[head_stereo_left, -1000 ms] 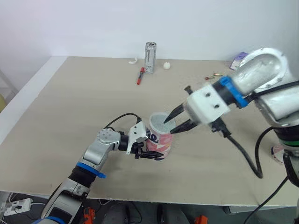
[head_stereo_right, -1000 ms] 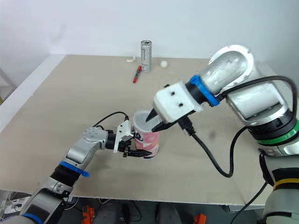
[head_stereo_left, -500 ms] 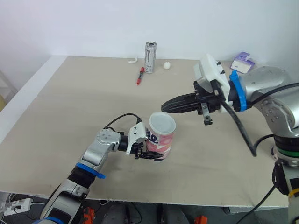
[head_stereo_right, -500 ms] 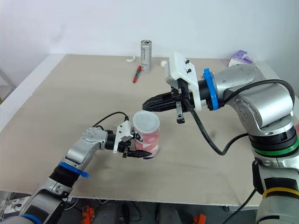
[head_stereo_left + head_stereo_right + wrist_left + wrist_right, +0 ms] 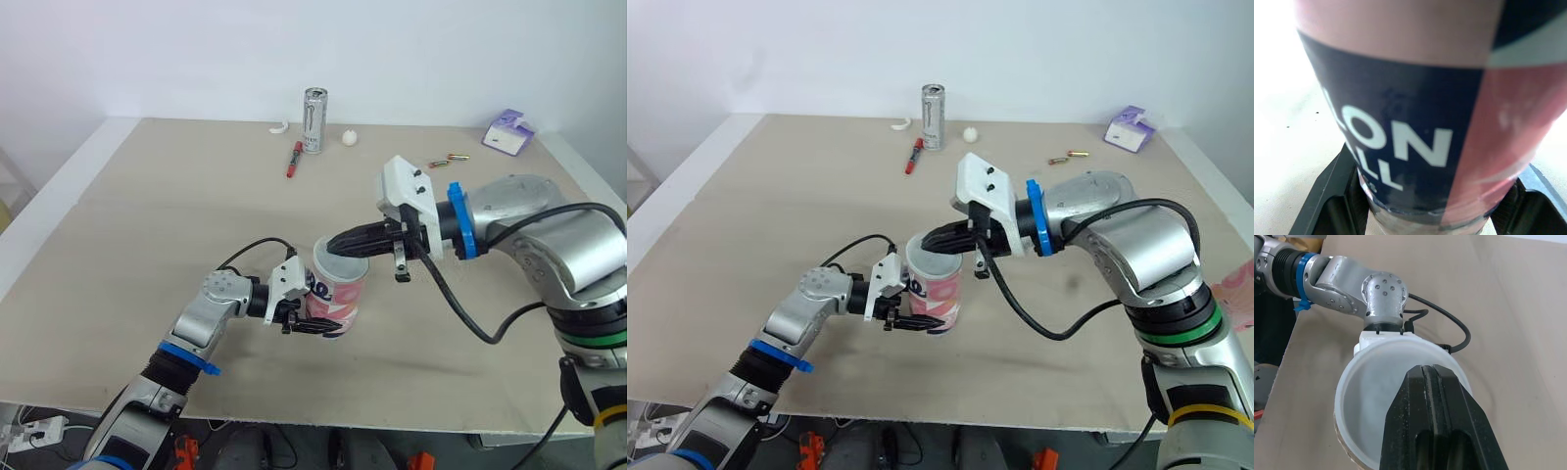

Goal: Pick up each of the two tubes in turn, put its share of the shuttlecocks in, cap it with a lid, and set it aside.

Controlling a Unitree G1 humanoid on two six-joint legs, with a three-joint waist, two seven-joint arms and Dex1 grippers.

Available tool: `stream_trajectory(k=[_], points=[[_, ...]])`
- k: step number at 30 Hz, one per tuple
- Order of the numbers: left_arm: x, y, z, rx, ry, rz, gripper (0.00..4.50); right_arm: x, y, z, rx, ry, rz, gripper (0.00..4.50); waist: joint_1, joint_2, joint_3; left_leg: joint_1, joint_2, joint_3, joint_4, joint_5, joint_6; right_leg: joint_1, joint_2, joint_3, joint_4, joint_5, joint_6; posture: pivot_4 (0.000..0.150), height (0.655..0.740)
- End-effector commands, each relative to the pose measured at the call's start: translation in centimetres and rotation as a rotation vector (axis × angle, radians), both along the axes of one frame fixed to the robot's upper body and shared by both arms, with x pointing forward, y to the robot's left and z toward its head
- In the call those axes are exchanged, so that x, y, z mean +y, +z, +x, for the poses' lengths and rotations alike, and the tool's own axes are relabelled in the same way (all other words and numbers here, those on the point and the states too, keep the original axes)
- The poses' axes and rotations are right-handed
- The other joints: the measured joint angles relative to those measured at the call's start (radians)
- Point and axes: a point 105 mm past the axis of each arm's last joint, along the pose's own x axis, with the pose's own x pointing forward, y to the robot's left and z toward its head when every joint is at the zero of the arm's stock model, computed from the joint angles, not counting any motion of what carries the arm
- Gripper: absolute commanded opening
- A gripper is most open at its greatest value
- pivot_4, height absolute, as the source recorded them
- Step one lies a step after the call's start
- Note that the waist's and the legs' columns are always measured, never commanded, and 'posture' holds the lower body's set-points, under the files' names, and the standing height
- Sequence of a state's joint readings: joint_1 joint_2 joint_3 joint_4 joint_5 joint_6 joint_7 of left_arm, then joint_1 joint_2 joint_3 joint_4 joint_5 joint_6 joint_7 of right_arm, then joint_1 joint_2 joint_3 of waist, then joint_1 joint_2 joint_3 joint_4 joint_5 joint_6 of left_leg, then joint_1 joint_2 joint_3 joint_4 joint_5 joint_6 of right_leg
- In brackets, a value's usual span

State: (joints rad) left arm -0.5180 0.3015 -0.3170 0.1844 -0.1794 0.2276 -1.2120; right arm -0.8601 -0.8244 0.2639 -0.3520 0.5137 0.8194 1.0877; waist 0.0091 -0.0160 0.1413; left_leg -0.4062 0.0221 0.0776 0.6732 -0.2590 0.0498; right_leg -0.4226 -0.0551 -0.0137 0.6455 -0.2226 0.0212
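Observation:
A pink, navy and white tube (image 5: 340, 294) stands upright on the table (image 5: 147, 225), capped with a translucent white lid (image 5: 341, 259). My left gripper (image 5: 315, 315) is shut on the tube's lower part; its fingers (image 5: 1327, 196) hug both sides in the left wrist view. My right gripper (image 5: 336, 246) is shut, lying almost level, with its tips at the lid's far rim. In the right wrist view the shut fingers (image 5: 1427, 369) lie over the lid (image 5: 1376, 391); whether they touch it is unclear.
At the table's far edge stand a silver can (image 5: 314, 120), a red pen (image 5: 294, 158), a small white ball (image 5: 349, 138) and a white curved scrap (image 5: 280, 127). A purple box (image 5: 508, 132) and small batteries (image 5: 446, 160) lie at the far right.
The right gripper was open at the tube's top, then rose away to the right and shut; now it has come back down to the lid. The tube and left gripper stayed put.

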Motion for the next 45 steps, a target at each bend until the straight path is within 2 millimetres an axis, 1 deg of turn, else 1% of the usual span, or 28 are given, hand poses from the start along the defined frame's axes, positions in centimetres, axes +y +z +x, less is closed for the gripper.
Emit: stream_trajectory(k=[1,8,12,24,29,33,36,45], points=[[0.3,-3.1,-1.0,0.125,-0.01,0.085,2.66,0.4,-0.8,-0.4,-0.032,0.042,-0.068,0.04,0.0,0.0,0.0,0.0,0.0,0.0,0.0,0.0,0.0,0.0,0.001,0.0,0.0,0.0,0.0,0.15,0.74],[0.3,-3.2,-1.0,0.129,-0.007,0.086,2.66,0.2,-1.6,-0.5,-0.041,0.063,-0.138,0.04,0.0,-0.001,-0.001,0.002,0.0,0.0,0.0,0.0,0.0,0.001,0.001,0.001,0.0,0.0,0.001,0.15,0.74],[0.4,-3.2,-1.0,0.131,-0.005,0.086,2.66,0.0,-2.0,-0.9,-0.036,0.082,-0.17,0.04,0.0,-0.001,-0.001,0.002,0.0,0.0,0.0,0.0,0.0,0.002,0.001,0.001,0.0,0.0,0.001,0.15,0.74],[0.4,-3.3,-1.0,0.137,-0.006,0.088,2.66,0.0,-2.2,-1.1,-0.035,0.099,-0.194,0.04,0.0,-0.002,-0.002,0.002,0.0,-0.001,0.0,0.0,0.0,0.002,-0.001,0.001,0.0,-0.001,0.0,0.15,0.74],[0.3,-3.3,-1.0,0.135,-0.005,0.089,2.66,0.1,-2.7,-1.2,0.0,0.091,-0.201,0.04,0.0,-0.002,-0.002,0.002,0.0,-0.001,0.0,0.0,0.0,0.002,-0.002,0.001,0.0,-0.001,0.0,0.15,0.74],[0.3,-3.3,-1.0,0.135,-0.004,0.088,2.66,0.6,-2.8,-1.4,0.062,0.08,-0.173,0.04,0.0,-0.003,-0.004,0.004,0.001,-0.001,0.0,0.0,0.0,0.003,-0.003,0.001,0.0,-0.001,-0.001,0.15,0.74],[0.3,-3.3,-1.0,0.134,-0.004,0.087,2.66,1.3,-2.7,-1.7,0.105,0.09,-0.148,0.04,-0.001,-0.004,-0.007,0.004,0.002,-0.001,0.0,0.0,0.0,0.003,-0.002,0.001,0.0,-0.003,-0.005,0.15,0.74],[0.3,-3.3,-1.0,0.134,-0.003,0.087,2.66,2.2,-2.4,-1.7,0.131,0.099,-0.118,0.04,-0.001,-0.004,-0.007,0.005,0.005,-0.001,0.0,0.0,0.0,0.003,-0.002,-0.002,0.0,-0.003,-0.01,0.15,0.74]])
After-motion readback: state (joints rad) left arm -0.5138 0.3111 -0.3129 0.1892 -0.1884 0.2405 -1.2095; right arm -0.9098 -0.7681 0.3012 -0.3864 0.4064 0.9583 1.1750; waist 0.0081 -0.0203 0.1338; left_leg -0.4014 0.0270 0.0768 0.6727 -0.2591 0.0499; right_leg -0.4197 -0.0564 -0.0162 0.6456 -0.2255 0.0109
